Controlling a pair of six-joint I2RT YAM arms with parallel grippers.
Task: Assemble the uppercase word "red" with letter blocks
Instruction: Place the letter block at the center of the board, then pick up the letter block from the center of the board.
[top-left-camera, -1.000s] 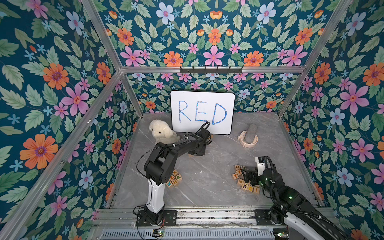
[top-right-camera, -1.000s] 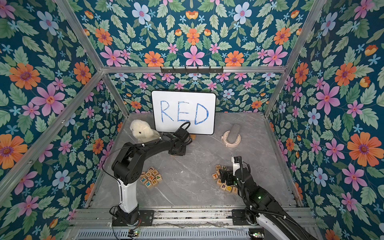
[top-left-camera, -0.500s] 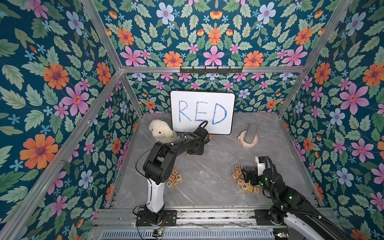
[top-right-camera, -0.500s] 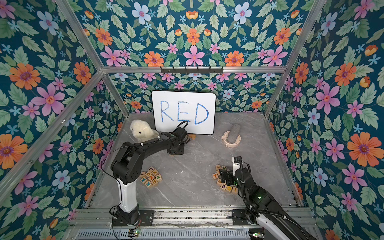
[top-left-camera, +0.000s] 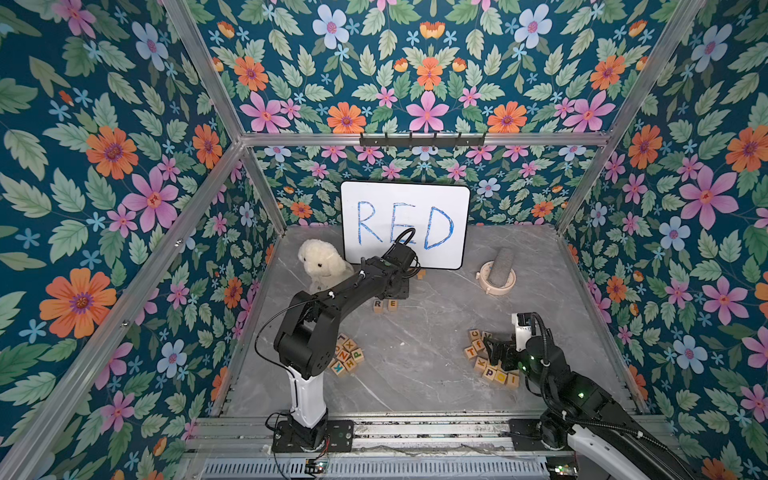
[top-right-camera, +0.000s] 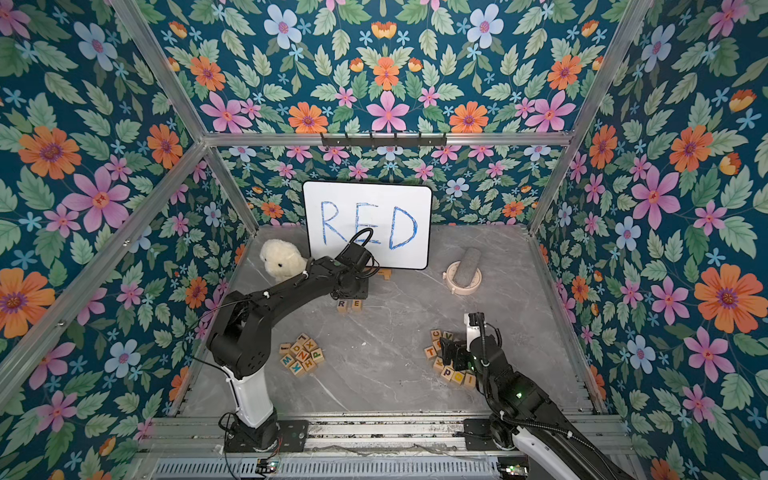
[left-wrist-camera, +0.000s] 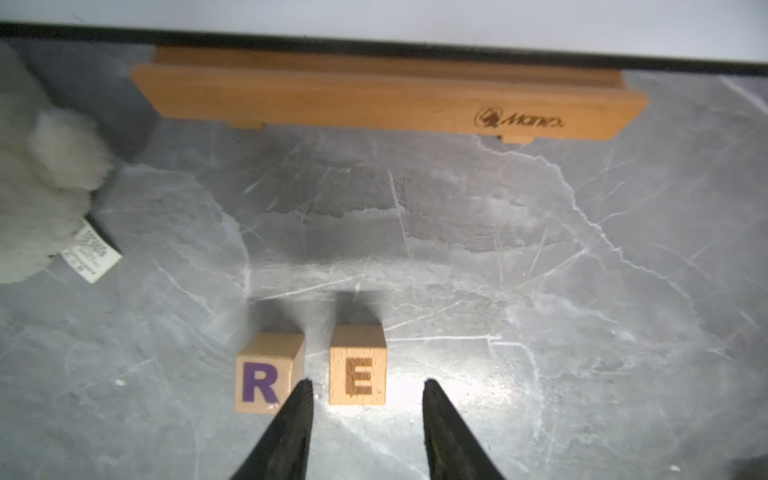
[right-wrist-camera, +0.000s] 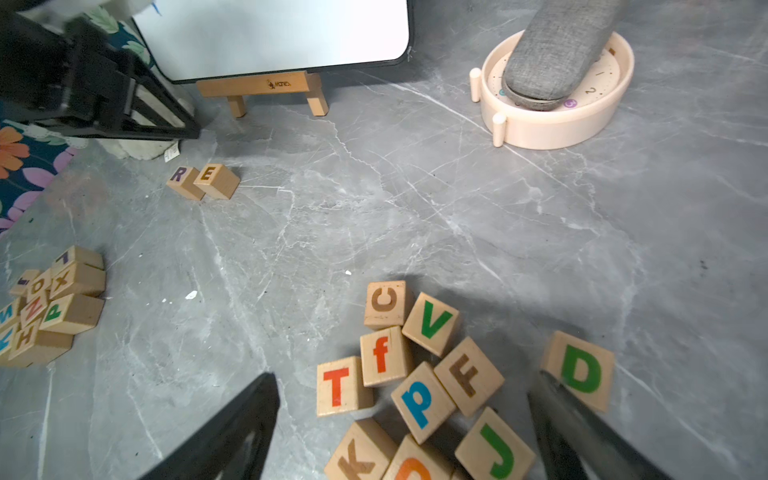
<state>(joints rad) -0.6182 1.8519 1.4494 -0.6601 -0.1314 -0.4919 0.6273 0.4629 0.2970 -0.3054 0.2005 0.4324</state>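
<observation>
1. The left gripper (left-wrist-camera: 368, 384) was seen with its jaws apart and nothing clamped between them. It was held low over the counter (top-left-camera: 436, 332), just in front of the white board (top-left-camera: 405, 224).
2. The E block (left-wrist-camera: 358, 370) was framed between the two fingertips in the left wrist view. A gap was left on each side of it, and no contact was seen.
3. The R block (left-wrist-camera: 264, 380) was set just beside the E block, with a narrow gap between them. Both were placed near the board's wooden stand (left-wrist-camera: 386, 104), in the same order as the letters written on the board.
4. The right gripper (right-wrist-camera: 405, 376) was spread wide and held nothing. It was kept well away from the board, above a loose heap of letter blocks (right-wrist-camera: 382, 353).
5. The D block (right-wrist-camera: 579, 370), printed in green, was found at the edge of that heap, far from the board and from the R and E blocks. It was partly covered by one finger in the right wrist view, and whether it was touched could not be told.
6. A second heap of blocks (top-left-camera: 348, 356) was seen by the left arm's base, also well away from the board.
7. A cream plush toy (top-left-camera: 322, 266) was placed just beside the board's R end. A round dish (top-left-camera: 497, 276) with a grey piece resting in it was placed near the D end.
</observation>
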